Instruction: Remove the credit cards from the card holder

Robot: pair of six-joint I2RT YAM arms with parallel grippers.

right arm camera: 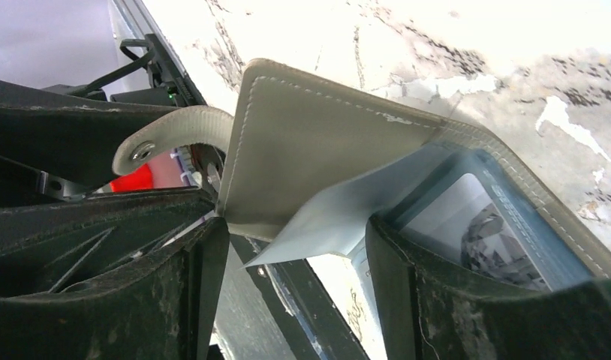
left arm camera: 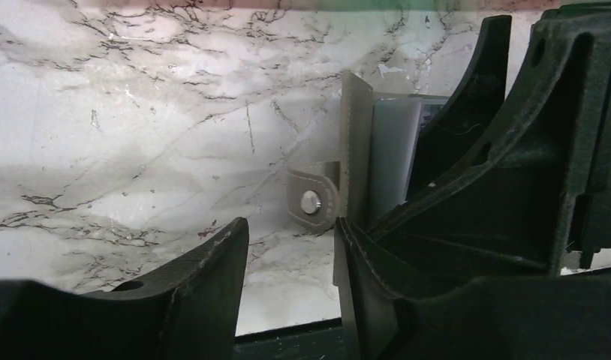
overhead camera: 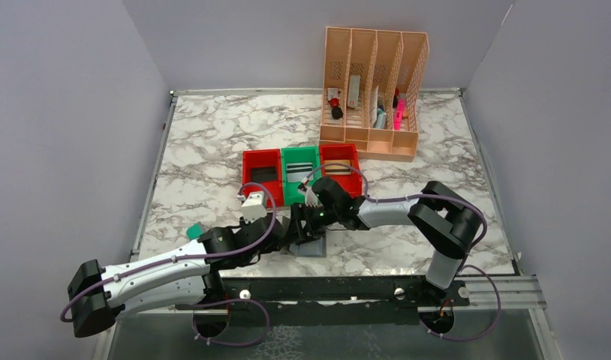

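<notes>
Now, counted one card holder (overhead camera: 312, 246) on marble desk (overhead camera: 205, 150), near centre, just beyond the arm rail, partly unfolded with one grey panel standing up. Noted one snap tab (left arm camera: 311, 199) on that panel. Found two pincers meeting over it. Left pincer (left arm camera: 291, 232): fingers apart, gap open onto bare desk, panel edge lying against the right-hand finger (left arm camera: 407, 315) only. Right pincer (right arm camera: 295, 240): fingers apart too, straddling the panel's lower corner and one blue-grey inner flap (right arm camera: 317, 217), not pinched. Glimpsed one pale credit card (right arm camera: 456, 217) inside a pocket, half hidden behind a finger; cannot tell about other cards there. Counted three bins just far of holder: two red bins (overhead camera: 262, 153), one green bin (overhead camera: 290, 196) between them. Contents too small to name. Logged one peach organiser (overhead camera: 370, 144), four slots, far right. Logged one teal block (overhead camera: 194, 231), near left beside left arm.
</notes>
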